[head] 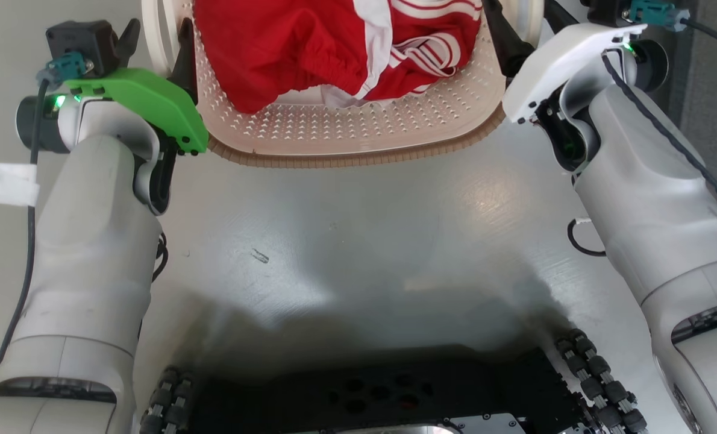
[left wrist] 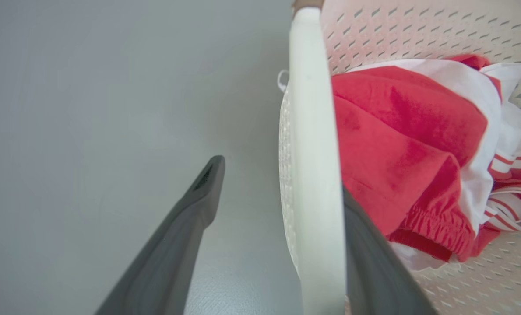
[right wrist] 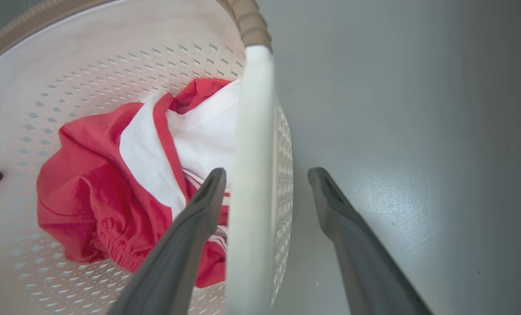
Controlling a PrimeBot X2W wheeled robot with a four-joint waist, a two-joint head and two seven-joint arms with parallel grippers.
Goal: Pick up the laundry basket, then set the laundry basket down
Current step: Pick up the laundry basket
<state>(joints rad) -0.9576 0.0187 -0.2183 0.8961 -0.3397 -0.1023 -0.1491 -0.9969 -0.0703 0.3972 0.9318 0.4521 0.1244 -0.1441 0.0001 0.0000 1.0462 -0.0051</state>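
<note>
Top centre of the head view: laundry basket (head: pixel 358 129), with cream perforated walls and a brown woven-look rim, on or just over the grey floor (head: pixel 358 229) — which of the two cannot be told. Contents: one red-and-white garment (head: pixel 310 48), bunched. Left gripper (head: pixel 159 30) at the basket's left side, right gripper (head: pixel 526 24) at its right side, each with one dark finger inside the rim and one outside. White tag on the left arm's cable, at the left edge of the view. Robot's dark base (head: pixel 364 392) with roller wheels along the bottom.

Left wrist view: jaws spread wide, straddling the white left loop handle (left wrist: pixel 315 153) and not closed on it. Outer finger (left wrist: pixel 190 210) stands clear of the handle over bare floor. Inner finger (left wrist: pixel 370 253) lies close against the handle's far side, next to the garment.

Right wrist view: jaws likewise wide, with the white right loop handle (right wrist: pixel 251 175) between them. Inner finger (right wrist: pixel 190 232) over the garment, just beside the handle. Outer finger (right wrist: pixel 352 227) apart from it — a gap of floor shows between.
</note>
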